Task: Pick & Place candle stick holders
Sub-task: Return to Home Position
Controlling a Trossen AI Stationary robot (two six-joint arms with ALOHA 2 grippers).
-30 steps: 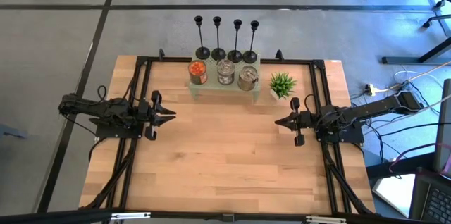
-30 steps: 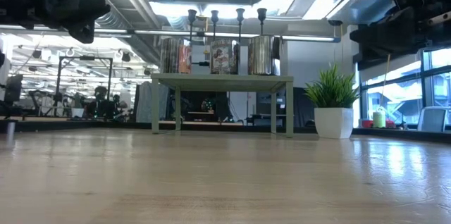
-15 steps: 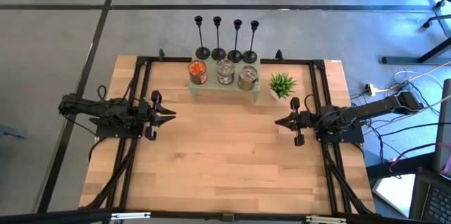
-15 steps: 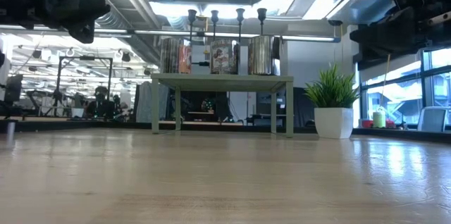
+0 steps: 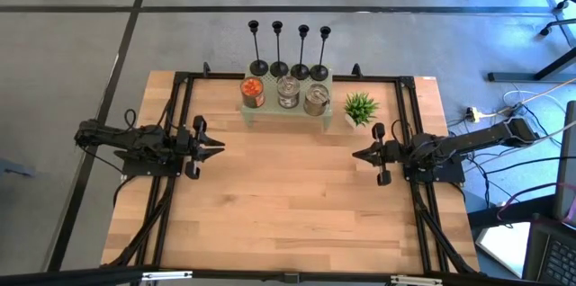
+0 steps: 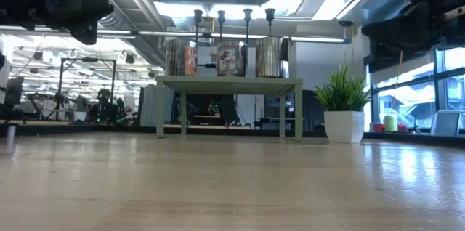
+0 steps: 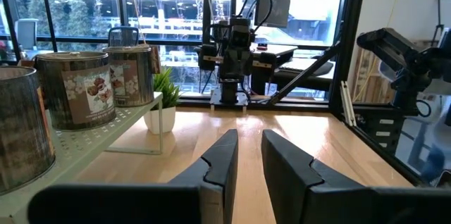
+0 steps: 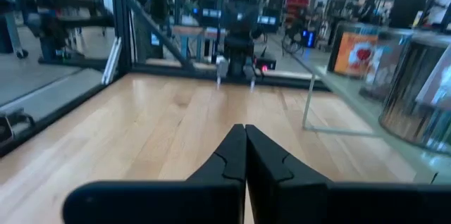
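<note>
The placing looks finished. All four candle stick holders (image 5: 279, 69) stand upright in a row along the back edge of the pale green shelf (image 5: 286, 115), which sits at 12 o'clock on the table (image 5: 288, 205). Their round bases lie close together (whether they touch cannot be told), just behind the three short jars (image 5: 288, 91) at the front of the shelf. No holder lies on the bare wood and none is in a gripper. What is left appears to be only the arms coming to rest.

The left gripper (image 5: 219, 146) hovers at 9 o'clock, pointing in toward the table's centre and well apart from the shelf. Its fingers (image 7: 222, 162) stand a narrow gap apart and hold nothing. The right gripper (image 5: 356, 155) hangs opposite at 3 o'clock, also pointing inward, with its fingers (image 8: 229, 159) pressed together on nothing.

A small green plant (image 5: 360, 108) in a white pot stands at about 1 o'clock, just beside the shelf's right end and near the right gripper. It is the one thing close enough to be brushed if that arm swung toward 12 o'clock. Nothing stands between the two grippers. Judged from this, the row of holders is out of either arm's way.
</note>
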